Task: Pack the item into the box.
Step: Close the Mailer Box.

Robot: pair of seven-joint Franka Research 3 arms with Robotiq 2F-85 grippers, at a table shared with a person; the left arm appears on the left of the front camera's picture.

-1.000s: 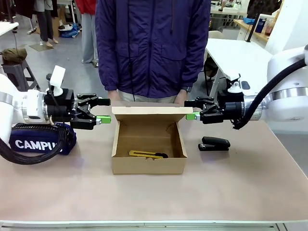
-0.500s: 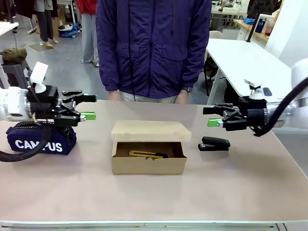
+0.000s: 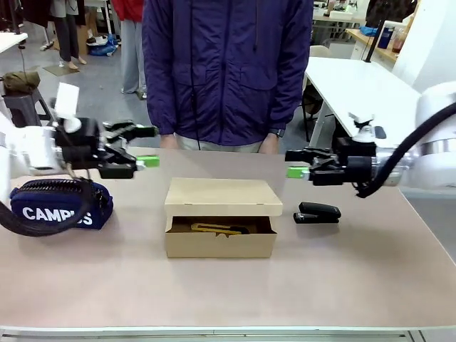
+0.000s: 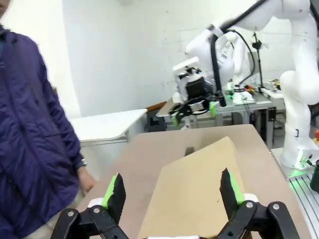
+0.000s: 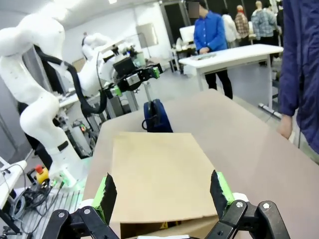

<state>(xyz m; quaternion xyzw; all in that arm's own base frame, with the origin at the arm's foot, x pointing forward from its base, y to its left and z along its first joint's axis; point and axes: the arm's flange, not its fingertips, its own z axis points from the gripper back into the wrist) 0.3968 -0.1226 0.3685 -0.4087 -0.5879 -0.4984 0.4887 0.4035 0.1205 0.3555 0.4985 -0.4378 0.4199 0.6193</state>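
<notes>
Our left gripper (image 3: 146,147) hangs open and empty above the counter (image 3: 214,299), just right of the navy CAMPUS pouch (image 3: 57,206). In the middle we see the box (image 3: 221,242) with its flap lid (image 3: 222,196) lowered almost flat. Through the gap at the front, the yellow utility knife (image 3: 217,229) lies inside. Right of the box sits a black stapler (image 3: 318,212). Above it our right gripper (image 3: 292,162) also has its jaws spread, holding nothing and pointing toward the box.
</notes>
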